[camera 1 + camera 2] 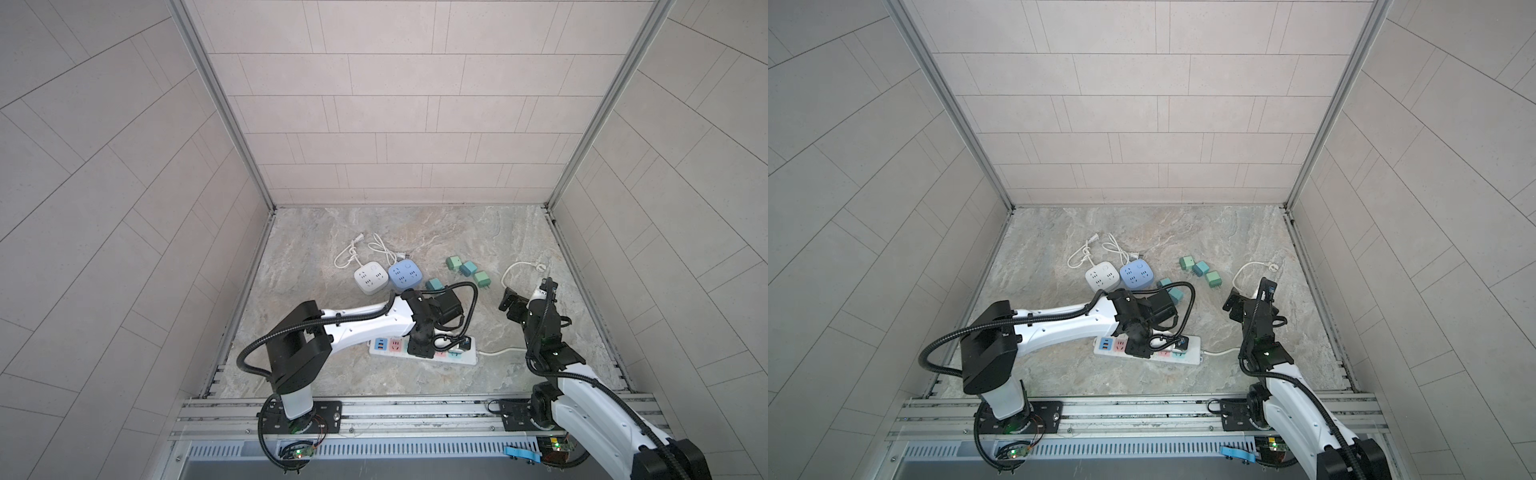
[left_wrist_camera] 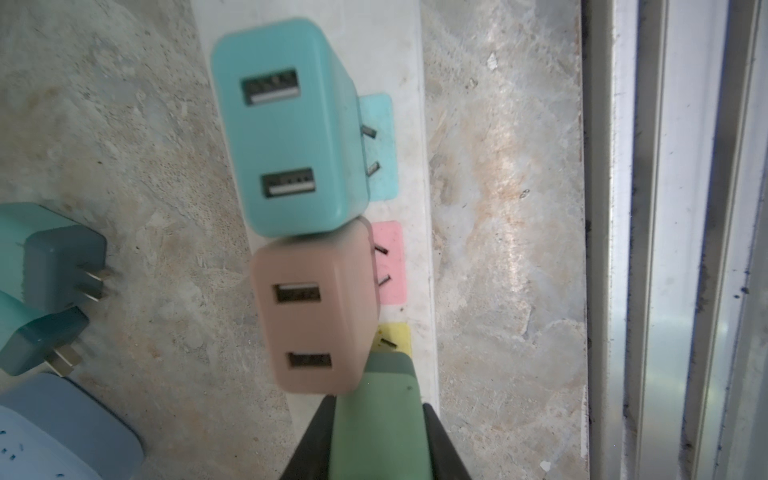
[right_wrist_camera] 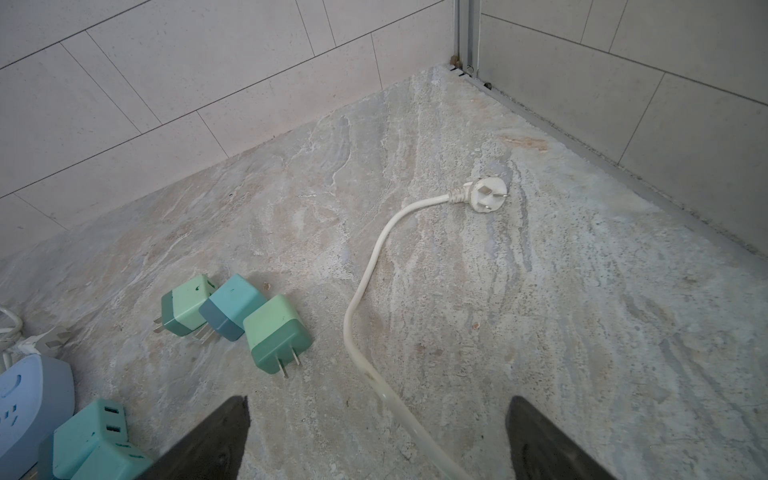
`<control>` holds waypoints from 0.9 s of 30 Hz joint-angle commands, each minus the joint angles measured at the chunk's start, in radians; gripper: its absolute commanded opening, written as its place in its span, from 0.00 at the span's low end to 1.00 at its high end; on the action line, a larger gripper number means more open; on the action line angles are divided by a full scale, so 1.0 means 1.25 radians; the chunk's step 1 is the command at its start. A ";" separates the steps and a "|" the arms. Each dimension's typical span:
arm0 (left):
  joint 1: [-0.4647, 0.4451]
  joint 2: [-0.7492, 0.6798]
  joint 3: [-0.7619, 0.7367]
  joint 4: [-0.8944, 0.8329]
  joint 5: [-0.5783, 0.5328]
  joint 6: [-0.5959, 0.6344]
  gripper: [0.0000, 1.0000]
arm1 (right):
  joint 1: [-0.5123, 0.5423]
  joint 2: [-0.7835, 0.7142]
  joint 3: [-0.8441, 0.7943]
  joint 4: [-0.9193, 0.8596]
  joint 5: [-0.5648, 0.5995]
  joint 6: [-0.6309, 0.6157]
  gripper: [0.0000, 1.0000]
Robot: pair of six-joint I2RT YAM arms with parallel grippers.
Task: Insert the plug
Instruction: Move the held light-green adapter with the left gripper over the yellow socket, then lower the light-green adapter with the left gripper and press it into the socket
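Jaws of the left gripper [image 2: 378, 405] are clamping the green plug [image 2: 380, 382] over the power strip [image 2: 419, 232].
Its front end is lying at the yellow socket [image 2: 398, 334], beside the seated pink plug [image 2: 311, 316] and teal plug [image 2: 286, 129]; the right gripper [image 3: 379, 401] is hovering wide open and empty.

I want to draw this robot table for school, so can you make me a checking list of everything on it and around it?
Surface: marbled stone tabletop.
Job's things: white power strip holds a teal charger and a pinkish charger; green plug at the yellow socket, prongs hidden.
Clutter: spare chargers, three in a row, two by the blue cube socket; white cube socket beside it.
Grippers: left gripper shut on the green plug; right gripper open, empty.
Cables: strip's white cord plug lies unplugged; cube cords looped behind the cubes.
Surroundings: tiled walls; metal rail in front.
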 commanded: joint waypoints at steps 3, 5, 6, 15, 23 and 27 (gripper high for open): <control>0.006 0.021 0.026 -0.021 0.009 0.003 0.00 | 0.000 -0.011 0.012 0.003 0.006 0.007 0.98; 0.006 0.028 0.028 -0.023 0.014 0.002 0.00 | 0.000 -0.011 0.012 0.003 0.006 0.007 0.98; 0.007 0.032 0.031 -0.025 0.014 0.003 0.00 | 0.000 -0.011 0.012 0.002 0.006 0.007 0.98; 0.030 0.049 0.025 -0.022 0.010 0.004 0.00 | 0.000 -0.011 0.012 0.003 0.005 0.007 0.98; 0.034 0.059 0.020 -0.028 0.040 0.020 0.00 | -0.001 -0.012 0.012 0.002 0.006 0.006 0.98; 0.033 0.073 0.015 -0.035 0.055 0.027 0.00 | 0.000 -0.011 0.012 0.002 0.006 0.008 0.98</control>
